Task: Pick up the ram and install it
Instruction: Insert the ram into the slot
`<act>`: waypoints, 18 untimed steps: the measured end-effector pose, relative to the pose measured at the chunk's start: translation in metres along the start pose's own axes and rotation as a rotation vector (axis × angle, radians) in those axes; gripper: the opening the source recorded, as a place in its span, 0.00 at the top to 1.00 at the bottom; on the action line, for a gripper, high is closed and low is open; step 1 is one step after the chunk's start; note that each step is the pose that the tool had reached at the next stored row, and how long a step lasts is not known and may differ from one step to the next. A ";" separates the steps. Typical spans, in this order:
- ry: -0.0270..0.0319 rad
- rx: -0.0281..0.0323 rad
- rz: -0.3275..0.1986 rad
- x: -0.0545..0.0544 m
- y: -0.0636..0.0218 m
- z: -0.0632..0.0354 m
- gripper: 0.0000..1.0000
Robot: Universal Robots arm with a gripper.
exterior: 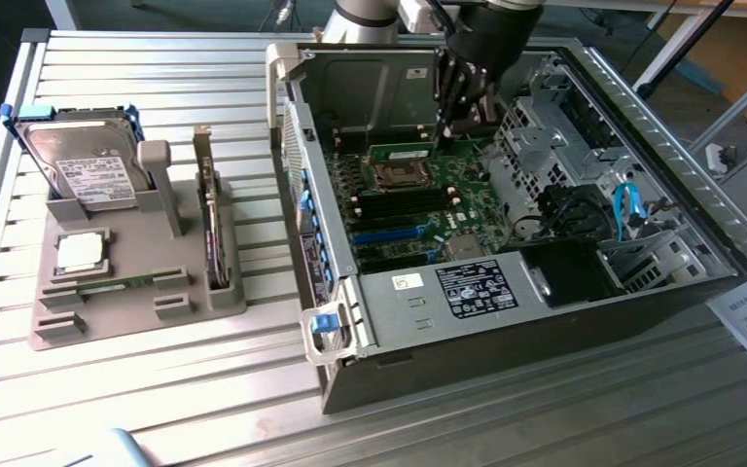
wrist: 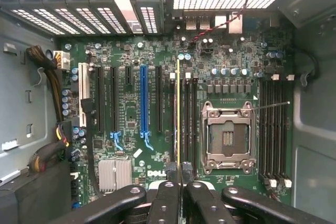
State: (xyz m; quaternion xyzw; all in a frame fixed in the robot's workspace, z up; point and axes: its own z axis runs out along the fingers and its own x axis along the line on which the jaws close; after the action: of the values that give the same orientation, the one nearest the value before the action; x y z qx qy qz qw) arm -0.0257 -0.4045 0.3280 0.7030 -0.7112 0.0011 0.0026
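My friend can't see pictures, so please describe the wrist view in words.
The end effector grips a thin memory stick edge-on, lined up with the long slots on a green computer board, beside an empty square processor socket.

You're in a robotics lab or workshop set up for computer assembly. Right under your gripper (exterior: pixel 446 128) an open computer case (exterior: pixel 516 336) lies on its side, its motherboard (wrist: pixel 128 116) exposed. The case rests on a slatted metal table (exterior: pixel 127 68). Well away from the gripper, toward the exterior view's left, a grey parts holder (exterior: pixel 114 292) props up a hard drive (exterior: pixel 88 170).
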 end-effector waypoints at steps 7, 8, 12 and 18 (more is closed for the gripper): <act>0.0001 -0.0001 0.000 -0.002 0.0000 0.0092 0.88; 0.0000 0.0000 0.000 -0.003 0.0000 0.0107 0.88; 0.0001 -0.0001 0.000 -0.005 0.0000 0.0188 0.88; 0.0000 0.0000 0.001 -0.007 0.0000 0.0291 0.88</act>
State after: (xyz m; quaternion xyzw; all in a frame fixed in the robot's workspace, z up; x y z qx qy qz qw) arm -0.0256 -0.3976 0.2988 0.7027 -0.7115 0.0011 0.0026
